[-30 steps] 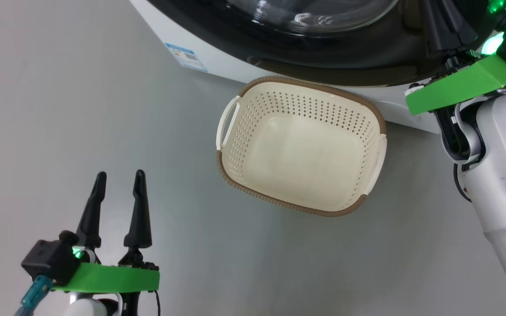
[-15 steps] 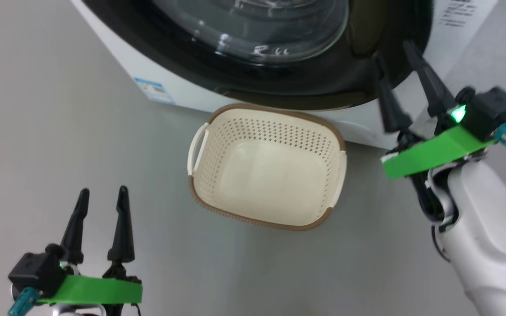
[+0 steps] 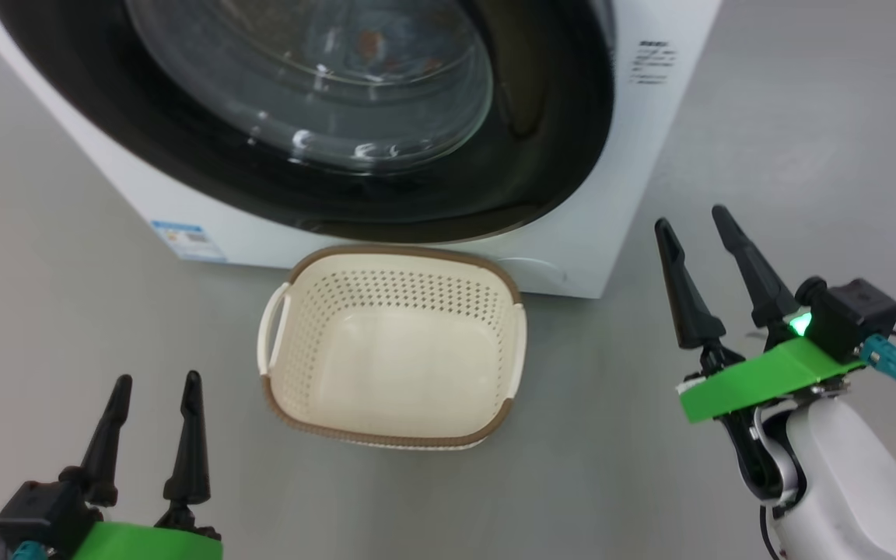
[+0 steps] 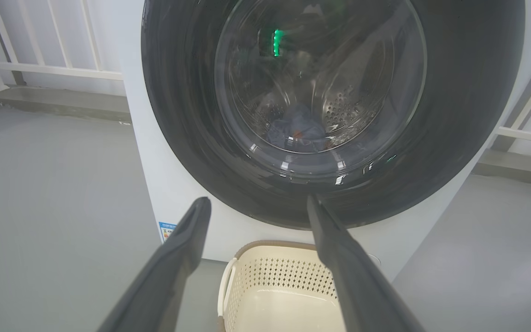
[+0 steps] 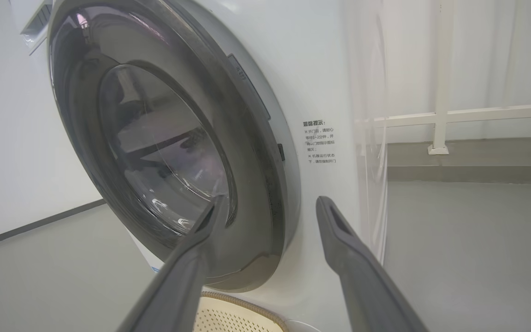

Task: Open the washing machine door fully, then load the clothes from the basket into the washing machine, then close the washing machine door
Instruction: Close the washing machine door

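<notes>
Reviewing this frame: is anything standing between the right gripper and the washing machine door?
Nothing visible does. The open right gripper points toward the right edge of the washing machine door with clear air between. The basket sits on the floor below the door, off that line.

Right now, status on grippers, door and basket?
Left gripper open, right gripper open, both empty. Washing machine door shut, clothes inside. Basket empty, on floor below door.
</notes>
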{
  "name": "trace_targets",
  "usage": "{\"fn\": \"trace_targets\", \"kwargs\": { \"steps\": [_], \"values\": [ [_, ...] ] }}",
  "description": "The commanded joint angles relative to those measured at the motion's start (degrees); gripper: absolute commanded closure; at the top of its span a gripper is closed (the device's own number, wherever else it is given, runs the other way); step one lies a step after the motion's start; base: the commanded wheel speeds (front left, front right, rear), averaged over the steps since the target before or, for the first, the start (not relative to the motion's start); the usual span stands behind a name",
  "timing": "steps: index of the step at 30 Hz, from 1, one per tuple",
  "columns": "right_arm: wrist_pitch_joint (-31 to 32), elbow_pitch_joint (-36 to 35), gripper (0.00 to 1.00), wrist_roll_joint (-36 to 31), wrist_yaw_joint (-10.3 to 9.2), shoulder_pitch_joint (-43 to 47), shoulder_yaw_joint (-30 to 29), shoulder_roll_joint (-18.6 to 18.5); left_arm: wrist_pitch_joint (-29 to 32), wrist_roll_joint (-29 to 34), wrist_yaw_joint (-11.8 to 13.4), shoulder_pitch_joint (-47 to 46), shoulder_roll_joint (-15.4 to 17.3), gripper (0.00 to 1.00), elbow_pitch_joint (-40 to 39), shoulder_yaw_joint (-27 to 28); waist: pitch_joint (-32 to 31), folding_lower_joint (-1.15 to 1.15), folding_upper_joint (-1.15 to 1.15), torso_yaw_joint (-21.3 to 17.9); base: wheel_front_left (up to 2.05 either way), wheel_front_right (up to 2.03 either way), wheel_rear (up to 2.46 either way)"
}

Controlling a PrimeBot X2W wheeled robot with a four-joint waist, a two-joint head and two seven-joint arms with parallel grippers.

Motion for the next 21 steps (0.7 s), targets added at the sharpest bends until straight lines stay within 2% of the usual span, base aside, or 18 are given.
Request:
{"fn": "trace_targets", "kwargs": {
  "steps": [1, 21],
  "values": [
    [-0.3, -1.6, 0.0, 0.1, -0.15, 0.8, 0.7, 0.5, -0.4, 0.8, 0.0, -0.2, 1.6, 0.0, -0.9, 2.1, -2.5, 0.01, 0.0, -2.7, 0.0, 0.0, 0.0],
    [-0.3, -5.0, 0.0, -0.5, -0.15, 11.1, -2.5, 0.6, -0.4, 0.9, 0.0, 3.2, 3.7, 0.0, -1.0, 2.8, -7.1, 0.01, 0.0, -11.7, 0.0, 0.0, 0.0]
  ]
}}
